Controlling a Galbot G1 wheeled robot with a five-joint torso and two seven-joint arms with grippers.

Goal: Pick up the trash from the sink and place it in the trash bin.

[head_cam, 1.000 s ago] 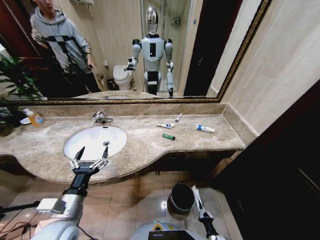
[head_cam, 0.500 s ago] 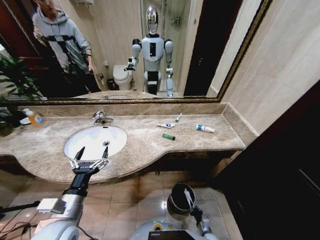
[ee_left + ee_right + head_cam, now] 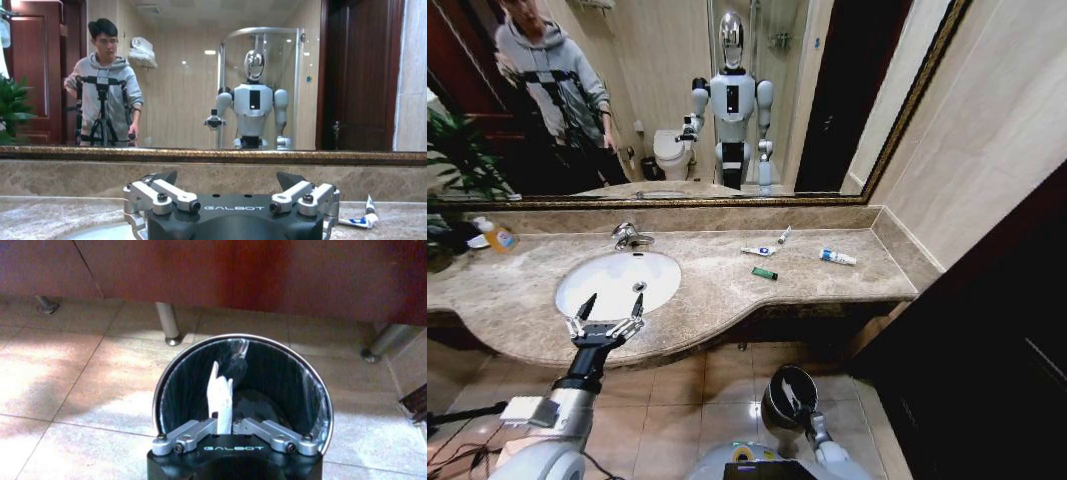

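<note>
The trash bin (image 3: 771,402) stands on the floor tiles below the counter. My right gripper (image 3: 800,407) hangs over its dark inside, shut on a white strip of trash (image 3: 219,392); in the right wrist view the right gripper (image 3: 224,424) sits just inside the trash bin's rim (image 3: 315,388). More trash lies on the counter right of the sink (image 3: 617,283): a white tube with blue marks (image 3: 757,251), a second white tube (image 3: 837,257), a white strip (image 3: 784,235) and a green-black piece (image 3: 764,273). My left gripper (image 3: 607,318) is open above the sink's front rim, holding nothing.
A chrome faucet (image 3: 630,236) stands behind the basin, and a bottle of orange liquid (image 3: 495,236) sits at the counter's far left. A mirror runs along the back wall. Chrome cabinet legs (image 3: 167,322) stand behind the bin. A dark panel rises on the right.
My right gripper has swung left with the white strip, from beside the bin to over its opening. The left arm has stayed put.
</note>
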